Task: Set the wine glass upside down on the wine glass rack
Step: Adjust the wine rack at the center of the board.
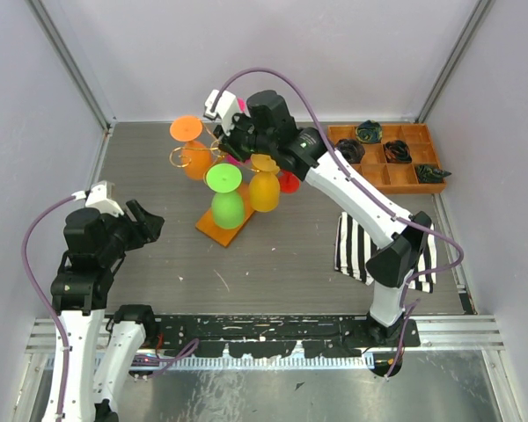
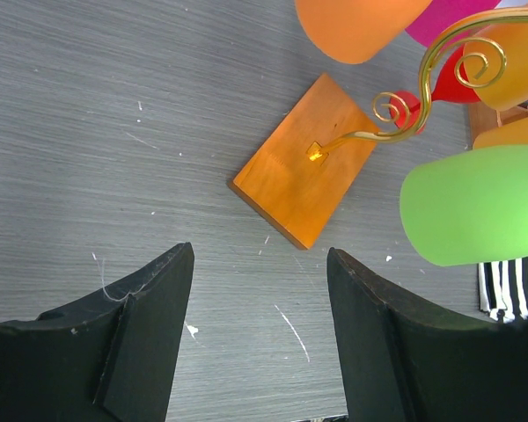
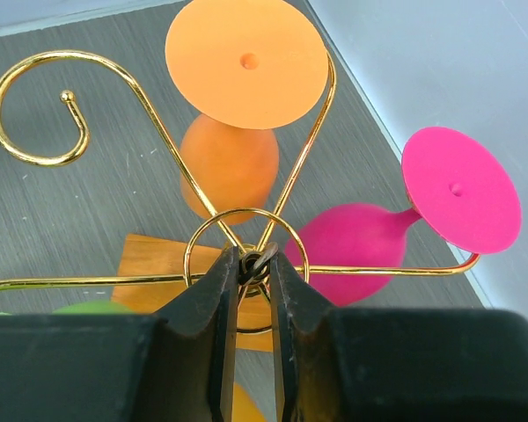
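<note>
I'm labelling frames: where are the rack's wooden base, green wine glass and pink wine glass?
rack's wooden base [image 2: 290,189]: left wrist view, top face
green wine glass [image 1: 223,178]: top external view, round foot
pink wine glass [image 3: 460,189]: right wrist view, round foot

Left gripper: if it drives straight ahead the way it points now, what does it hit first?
Probably the rack's wooden base, lying ahead between the open fingers; depth is unclear, so maybe the tabletop first.

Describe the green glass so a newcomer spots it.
Find the gold wire wine glass rack mid-table. The green wine glass hangs foot-up on its near side. It alone is green, flanked by an orange glass and an amber glass.
</note>
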